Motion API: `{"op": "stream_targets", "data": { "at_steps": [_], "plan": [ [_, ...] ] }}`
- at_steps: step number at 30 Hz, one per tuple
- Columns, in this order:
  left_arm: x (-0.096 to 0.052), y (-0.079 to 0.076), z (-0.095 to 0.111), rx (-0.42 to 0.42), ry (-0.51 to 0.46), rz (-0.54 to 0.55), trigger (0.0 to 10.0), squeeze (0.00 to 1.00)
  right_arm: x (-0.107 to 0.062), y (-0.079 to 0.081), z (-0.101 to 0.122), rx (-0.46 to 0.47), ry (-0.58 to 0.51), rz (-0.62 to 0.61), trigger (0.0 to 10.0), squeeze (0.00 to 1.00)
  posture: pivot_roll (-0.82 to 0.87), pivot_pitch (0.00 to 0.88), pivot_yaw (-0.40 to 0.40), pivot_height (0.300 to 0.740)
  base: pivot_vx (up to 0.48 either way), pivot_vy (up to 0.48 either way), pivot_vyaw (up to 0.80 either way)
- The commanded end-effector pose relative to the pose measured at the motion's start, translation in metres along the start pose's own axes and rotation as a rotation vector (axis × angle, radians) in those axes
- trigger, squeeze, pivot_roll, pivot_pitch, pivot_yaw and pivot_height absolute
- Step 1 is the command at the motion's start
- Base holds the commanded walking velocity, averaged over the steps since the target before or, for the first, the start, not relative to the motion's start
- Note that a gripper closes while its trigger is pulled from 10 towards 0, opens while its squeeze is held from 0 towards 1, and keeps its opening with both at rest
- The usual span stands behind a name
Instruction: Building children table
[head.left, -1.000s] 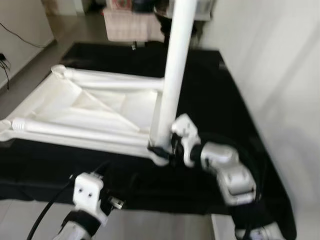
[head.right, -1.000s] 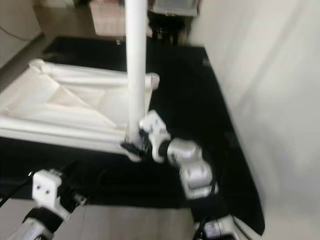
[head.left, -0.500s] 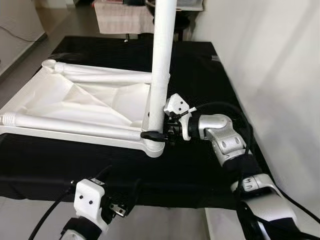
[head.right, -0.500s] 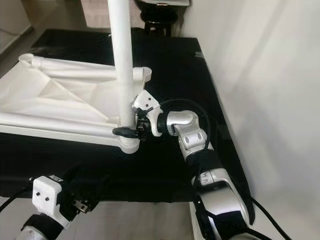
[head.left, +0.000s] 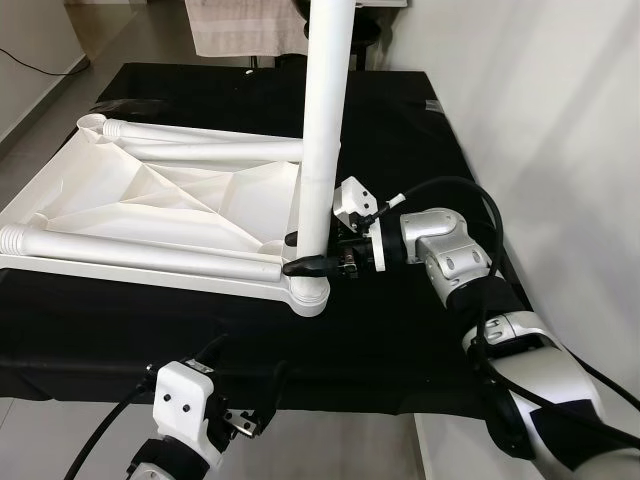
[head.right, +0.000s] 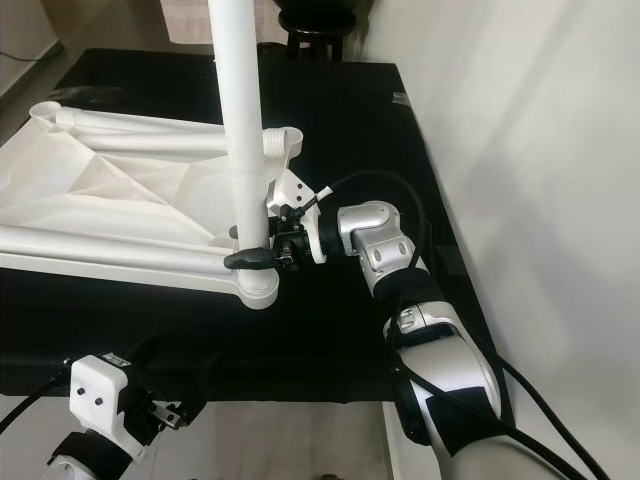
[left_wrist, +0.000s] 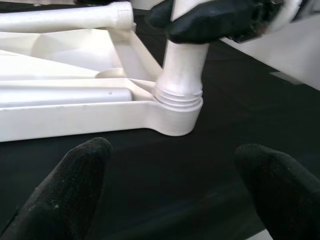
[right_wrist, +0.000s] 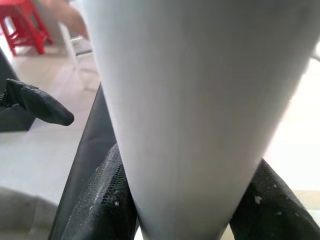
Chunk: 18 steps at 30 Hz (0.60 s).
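An upside-down white children's tabletop (head.left: 150, 205) lies on a black mat (head.left: 400, 150). A white table leg (head.left: 322, 120) stands upright in its near right corner socket (head.left: 307, 293). My right gripper (head.left: 305, 262) is shut on this leg just above the socket, black fingers (right_wrist: 107, 200) wrapped on both sides. Three more white legs (head.left: 140, 255) lie flat along the tabletop's underside. My left gripper (left_wrist: 175, 190) hangs low at the mat's front edge, open, its fingers (left_wrist: 75, 175) apart and pointing at the socket.
A white wall (head.left: 560, 120) runs close along the mat's right side. Beyond the mat's far edge stands a pale cloth-covered piece of furniture (head.left: 245, 25). Bare floor (head.left: 40, 100) lies to the left. A red stool (right_wrist: 20, 25) appears in the right wrist view.
The camera has steadied and shifted. My right forearm has swung round while its gripper stays clamped on the upright leg. The left arm sits slightly lower.
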<state>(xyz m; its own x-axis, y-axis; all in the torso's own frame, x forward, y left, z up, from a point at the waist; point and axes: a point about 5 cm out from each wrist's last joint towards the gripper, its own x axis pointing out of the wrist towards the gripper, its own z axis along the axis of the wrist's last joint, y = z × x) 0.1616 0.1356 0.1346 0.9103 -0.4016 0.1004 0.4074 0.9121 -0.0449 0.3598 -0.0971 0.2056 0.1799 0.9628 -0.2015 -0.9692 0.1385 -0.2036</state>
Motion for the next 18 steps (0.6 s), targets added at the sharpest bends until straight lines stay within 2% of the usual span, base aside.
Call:
{"op": "stream_targets", "data": {
  "at_steps": [1, 2, 3, 5, 6, 7, 8, 9, 10, 13, 14, 15, 16, 17, 18],
  "plan": [
    [-0.002, 0.000, -0.001, -0.012, 0.007, 0.004, 10.0, 0.00, 0.000, 0.009, -0.018, 0.090, 0.005, -0.173, 0.0, 0.00, -0.03, 0.141, -0.077, 0.740, 0.000, 0.000, 0.00],
    [-0.002, 0.000, -0.001, -0.012, 0.007, 0.004, 10.0, 0.00, 0.000, 0.009, -0.018, 0.090, 0.005, -0.173, 0.0, 0.00, -0.03, 0.141, -0.077, 0.740, 0.000, 0.000, 0.00],
    [-0.003, 0.002, 0.000, -0.009, 0.007, 0.006, 10.0, 0.00, 0.005, 0.012, -0.030, 0.186, 0.009, -0.524, 0.0, 0.00, -0.04, 0.144, -0.076, 0.740, 0.000, 0.000, 0.00],
    [-0.003, 0.002, 0.000, -0.009, 0.007, 0.006, 10.0, 0.00, 0.005, 0.012, -0.030, 0.186, 0.009, -0.524, 0.0, 0.00, -0.04, 0.144, -0.076, 0.740, 0.000, 0.000, 0.00],
    [-0.003, 0.004, 0.000, -0.006, 0.006, 0.008, 10.0, 0.00, 0.012, 0.045, -0.049, 0.315, 0.065, -0.685, 0.0, 0.00, -0.05, 0.149, -0.064, 0.740, 0.000, 0.000, 0.00],
    [-0.002, 0.006, 0.000, -0.003, 0.006, 0.010, 10.0, 0.00, 0.015, 0.076, -0.058, 0.367, 0.122, -0.761, 0.0, 0.00, -0.07, 0.151, -0.054, 0.740, 0.000, 0.000, 0.00],
    [-0.002, 0.006, 0.000, -0.003, 0.006, 0.010, 10.0, 0.00, 0.015, 0.076, -0.058, 0.367, 0.122, -0.761, 0.0, 0.00, -0.07, 0.151, -0.054, 0.740, 0.000, 0.000, 0.00],
    [-0.002, 0.008, 0.000, -0.001, 0.006, 0.010, 10.0, 0.00, 0.017, 0.096, -0.061, 0.391, 0.148, -0.779, 0.0, 0.00, -0.08, 0.150, -0.052, 0.740, 0.000, 0.000, 0.00],
    [0.000, 0.009, -0.001, 0.000, 0.006, 0.008, 10.0, 0.00, 0.017, 0.099, -0.060, 0.382, 0.154, -0.763, 0.0, 0.00, -0.08, 0.129, -0.055, 0.740, 0.000, 0.000, 0.00],
    [0.001, 0.009, -0.002, 0.001, 0.006, 0.005, 10.0, 0.00, 0.016, 0.095, -0.060, 0.365, 0.156, -0.768, 0.0, 0.00, -0.08, 0.129, -0.055, 0.740, 0.000, 0.000, 0.00],
    [0.002, 0.010, -0.002, 0.002, 0.006, 0.001, 10.0, 0.00, 0.016, 0.087, -0.059, 0.342, 0.156, -0.750, 0.0, 0.00, -0.06, 0.122, -0.064, 0.740, 0.000, 0.000, 0.00],
    [0.002, 0.010, -0.002, 0.002, 0.006, 0.001, 10.0, 0.00, 0.016, 0.087, -0.059, 0.342, 0.156, -0.750, 0.0, 0.00, -0.06, 0.122, -0.064, 0.740, 0.000, 0.000, 0.00],
    [0.003, 0.011, -0.002, 0.004, 0.005, -0.001, 10.0, 0.00, 0.016, 0.080, -0.057, 0.322, 0.157, -0.734, 1.8, 0.00, -0.06, 0.122, -0.062, 0.740, 0.000, 0.000, 0.00],
    [0.003, 0.011, -0.002, 0.004, 0.005, -0.001, 10.0, 0.00, 0.016, 0.080, -0.057, 0.322, 0.157, -0.734, 1.8, 0.00, -0.06, 0.122, -0.062, 0.740, 0.000, 0.000, 0.00],
    [0.003, 0.012, -0.002, 0.006, 0.005, 0.006, 10.0, 0.00, 0.016, 0.076, -0.054, 0.305, 0.166, -0.732, 10.0, 0.00, -0.06, 0.119, -0.062, 0.740, 0.000, 0.000, 0.00]
  ]
}}
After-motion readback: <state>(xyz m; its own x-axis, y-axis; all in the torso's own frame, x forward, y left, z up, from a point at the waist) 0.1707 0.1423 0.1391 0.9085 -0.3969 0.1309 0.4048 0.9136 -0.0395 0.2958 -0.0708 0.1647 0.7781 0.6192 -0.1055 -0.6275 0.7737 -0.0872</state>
